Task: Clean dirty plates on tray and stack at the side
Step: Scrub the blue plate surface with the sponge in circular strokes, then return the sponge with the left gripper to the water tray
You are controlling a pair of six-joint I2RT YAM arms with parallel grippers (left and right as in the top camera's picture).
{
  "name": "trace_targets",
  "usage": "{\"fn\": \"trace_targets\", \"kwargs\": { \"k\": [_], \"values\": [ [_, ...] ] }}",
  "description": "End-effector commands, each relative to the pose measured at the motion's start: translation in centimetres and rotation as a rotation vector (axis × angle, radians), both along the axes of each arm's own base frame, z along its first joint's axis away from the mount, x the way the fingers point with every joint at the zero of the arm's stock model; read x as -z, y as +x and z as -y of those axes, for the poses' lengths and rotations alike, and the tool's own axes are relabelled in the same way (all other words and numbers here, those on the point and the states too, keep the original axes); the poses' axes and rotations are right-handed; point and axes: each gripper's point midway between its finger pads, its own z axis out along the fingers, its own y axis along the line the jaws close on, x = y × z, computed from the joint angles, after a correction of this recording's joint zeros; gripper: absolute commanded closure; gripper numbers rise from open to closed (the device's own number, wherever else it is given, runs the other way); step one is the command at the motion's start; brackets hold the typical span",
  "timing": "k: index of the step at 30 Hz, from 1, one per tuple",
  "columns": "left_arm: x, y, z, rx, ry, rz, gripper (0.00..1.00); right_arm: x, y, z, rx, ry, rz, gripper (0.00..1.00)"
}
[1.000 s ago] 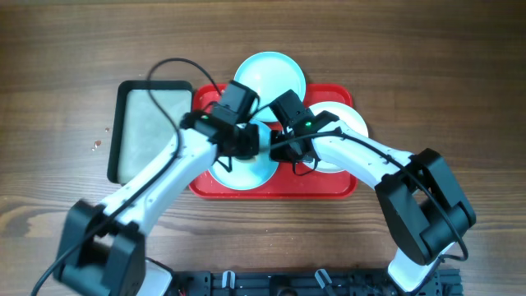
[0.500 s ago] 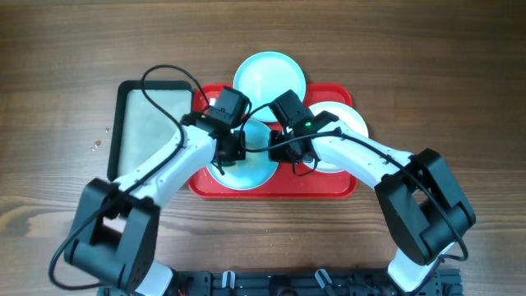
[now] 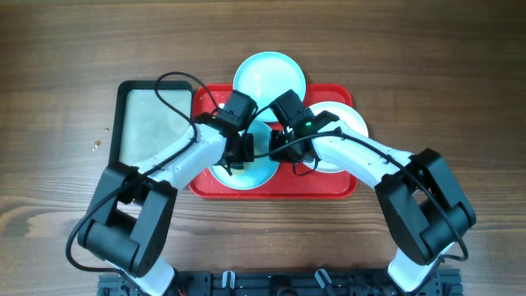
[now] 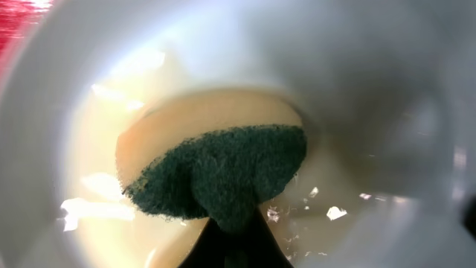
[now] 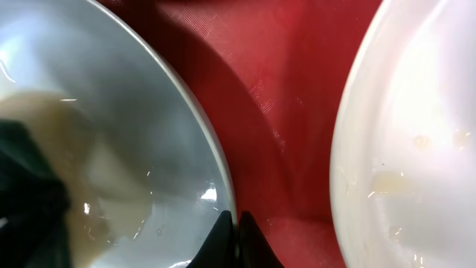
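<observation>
On the red tray [image 3: 329,187] a pale turquoise plate [image 3: 256,173] lies at the front left. My left gripper [image 3: 237,159] is over it, shut on a green-faced yellow sponge [image 4: 223,171]. The sponge presses on a yellowish smear [image 4: 89,149] inside that plate [image 4: 387,89]. Shut on the same plate's right rim [image 5: 212,160] is my right gripper [image 5: 234,227], seen from overhead [image 3: 278,153] just right of the left one. A white plate [image 3: 343,123] with faint stains [image 5: 416,149] lies on the tray's right side. Another turquoise plate [image 3: 269,76] sits over the tray's back edge.
A black-rimmed tray [image 3: 152,131] with a pale inside stands left of the red tray, touching its side. Bare red tray floor [image 5: 282,112] shows between the turquoise and white plates. Wooden table [image 3: 460,74] surrounds everything. Both arms cross over the tray's left and right sides.
The left gripper with the sponge slid left and then back right across the turquoise plate. The right arm and all plates stayed put.
</observation>
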Motion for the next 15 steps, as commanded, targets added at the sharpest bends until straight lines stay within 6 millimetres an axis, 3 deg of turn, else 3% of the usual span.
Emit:
{"fn": "trace_targets", "kwargs": {
  "k": [1,4,7,10,13,15],
  "values": [
    [1.8,-3.3,3.7,0.078,-0.103,-0.124,0.96,0.5,-0.5,-0.4,-0.021,0.008,-0.018,0.96],
    [1.2,-3.6,4.5,0.087,-0.153,-0.136,0.96,0.5,-0.5,-0.4,-0.021,0.008,-0.019,0.96],
    [-1.3,-2.9,5.2,0.102,-0.205,-0.079,0.96,0.5,-0.5,-0.4,-0.021,0.009,-0.018,0.96],
    [-5.9,-1.6,5.2,0.105,-0.241,0.064,0.96,0.5,-0.5,-0.4,-0.021,0.008,-0.018,0.96],
    [-9.4,-0.1,3.0,0.056,-0.200,0.203,0.96,0.5,-0.5,-0.4,-0.021,0.008,-0.018,0.96],
    [-11.1,0.9,-0.3,-0.022,-0.123,0.278,0.96,0.5,-0.5,-0.4,-0.021,0.008,-0.019,0.96]
  ]
}}
